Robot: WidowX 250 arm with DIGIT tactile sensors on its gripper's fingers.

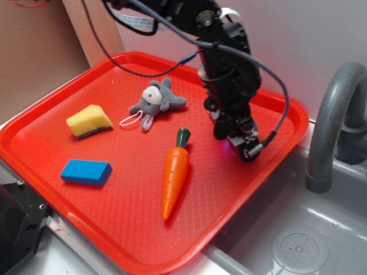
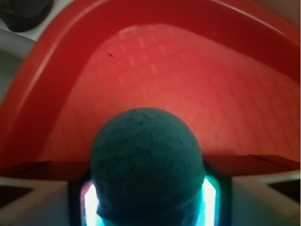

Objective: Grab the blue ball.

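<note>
The claw (image 1: 236, 139) was down low on the red tray (image 1: 51, 134), near the tray's far right side. In the wrist view the blue ball (image 2: 146, 162) sat right between the claw's two sides, filling the space there. The ball looked round and teal with little dark specks, and it was a bit blurry. The claw seemed closed in around the ball, with the ball pressed close on both sides. In the outside view the ball could not be seen, because the black arm (image 1: 229, 69) hid it.

Everything else is told from the carrot (image 1: 174, 172). The carrot lay on the tray with its green end pointing up toward the far side. The claw was just to the right of the carrot's green end, not touching it. A little gray bunny toy (image 1: 156, 102) lay above the carrot, farther back on the tray. A yellow sponge (image 1: 89, 121) sat well to the left of the carrot. A flat blue block (image 1: 86, 172) lay left of the carrot, closer to the front than the sponge. Off to the right of the carrot, past the tray's edge, was a gray sink (image 1: 298, 240) with a gray tap (image 1: 332, 126).
</note>
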